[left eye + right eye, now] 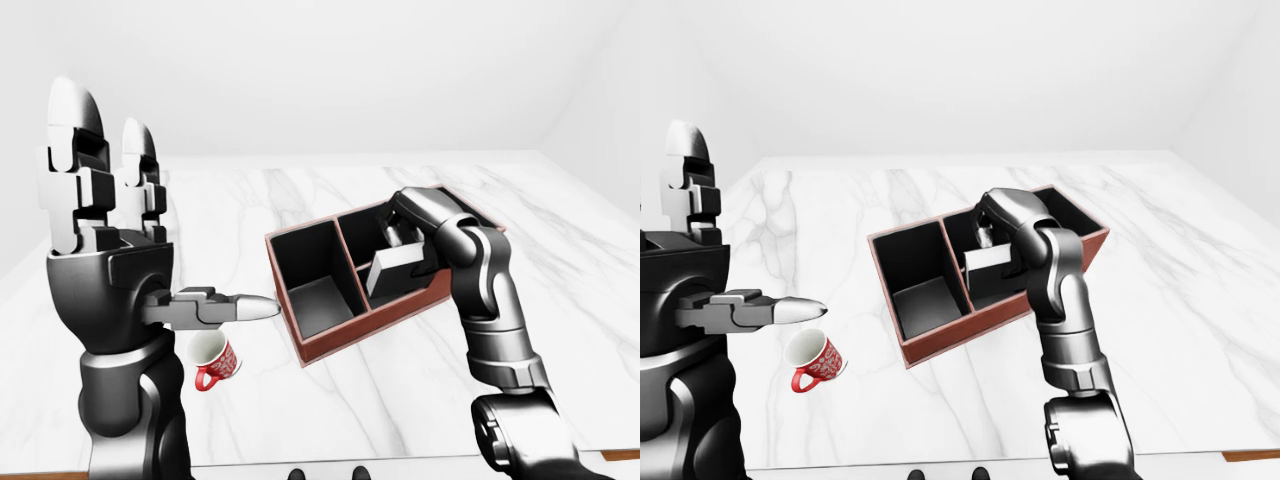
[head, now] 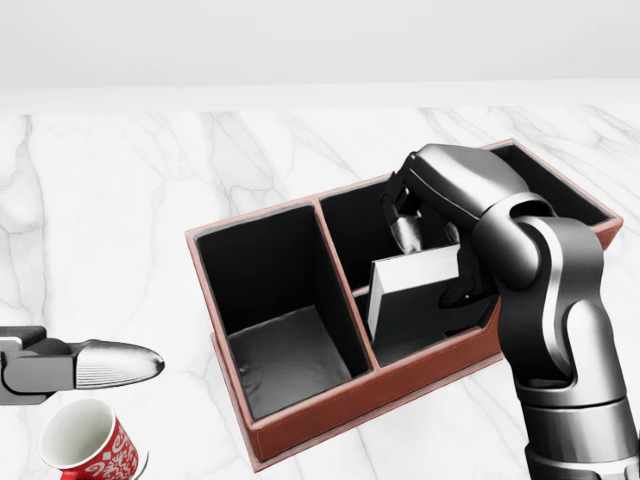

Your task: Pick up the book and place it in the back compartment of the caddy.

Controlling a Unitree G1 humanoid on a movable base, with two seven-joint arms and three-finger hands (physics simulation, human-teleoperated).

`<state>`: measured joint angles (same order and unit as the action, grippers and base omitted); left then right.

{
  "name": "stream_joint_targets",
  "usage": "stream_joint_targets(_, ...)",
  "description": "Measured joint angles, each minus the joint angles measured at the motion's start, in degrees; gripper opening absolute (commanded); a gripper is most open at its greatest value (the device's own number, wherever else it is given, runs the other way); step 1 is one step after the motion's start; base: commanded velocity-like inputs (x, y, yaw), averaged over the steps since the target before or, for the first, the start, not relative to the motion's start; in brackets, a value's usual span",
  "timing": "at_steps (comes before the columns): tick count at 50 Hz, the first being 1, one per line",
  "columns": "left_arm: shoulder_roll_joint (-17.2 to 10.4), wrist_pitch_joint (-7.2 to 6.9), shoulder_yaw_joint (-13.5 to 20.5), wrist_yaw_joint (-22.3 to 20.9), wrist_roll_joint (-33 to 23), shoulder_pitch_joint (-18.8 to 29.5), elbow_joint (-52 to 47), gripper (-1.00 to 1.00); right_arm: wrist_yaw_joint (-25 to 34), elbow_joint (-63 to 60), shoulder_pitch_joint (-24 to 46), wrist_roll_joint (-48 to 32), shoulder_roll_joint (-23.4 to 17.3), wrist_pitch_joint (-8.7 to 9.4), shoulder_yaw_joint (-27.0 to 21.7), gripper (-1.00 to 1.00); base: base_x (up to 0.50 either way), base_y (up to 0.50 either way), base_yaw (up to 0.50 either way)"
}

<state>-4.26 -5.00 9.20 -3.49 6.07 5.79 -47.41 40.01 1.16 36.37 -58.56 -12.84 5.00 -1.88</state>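
Your right hand (image 2: 420, 225) reaches down into the caddy (image 2: 300, 420), a red-brown box with dark compartments on the marble table (image 2: 120, 190). The book (image 2: 415, 290), a pale slab, stands tilted inside the compartment just right of the caddy's large left bay. In the head view its upper edge lies directly beneath your right hand, and its long axis runs roughly left to right, leaning up toward the far right.

The fingers (image 2: 408, 232) curl over the book's top edge and appear to touch it. The forearm hides the rest of the grasp, so you cannot tell whether they pinch the book or have let go.

Your left hand (image 1: 100, 230) is raised at the near left, well apart from the caddy, with its fingers spread and the thumb (image 1: 225, 308) pointing right above a red patterned mug (image 1: 212, 360) lying on its side. The right hand is thus far the nearer to the book.

The coming move likely turns on one relation: whether the bay the book occupies is the far one. A further dark bay (image 2: 545, 185) shows beyond the forearm at the far right.
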Motion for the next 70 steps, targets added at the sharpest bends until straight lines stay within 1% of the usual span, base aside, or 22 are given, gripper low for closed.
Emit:
stream_joint_targets(16, -0.06, 0.0, 0.15, 0.08, 0.19, 0.12, -0.34, 1.0, 0.0, 3.74, 1.11, 1.32, -0.05, 0.0, 0.16, -1.0, 0.0, 0.0, 0.0)
stream_joint_targets(42, 0.11, 0.0, -0.35, -0.03, -0.28, -0.37, 0.34, 1.0, -0.25, 6.67, 2.91, 2.32, -1.37, 0.0, -0.24, -1.0, 0.0, 0.0, 0.0)
stream_joint_targets(57, 0.08, 0.0, -0.22, -0.01, -0.24, -0.14, 0.15, 1.0, -2.8, 9.79, 4.89, 3.74, -1.72, 0.0, -0.28, -1.0, 0.0, 0.0, 0.0)
stream_joint_targets(70, 0.08, 0.0, -0.19, 0.03, -0.21, -0.15, -0.04, 1.0, -5.61, 12.2, 4.95, 4.83, -2.03, 0.0, -0.28, -1.0, 0.0, 0.0, 0.0)
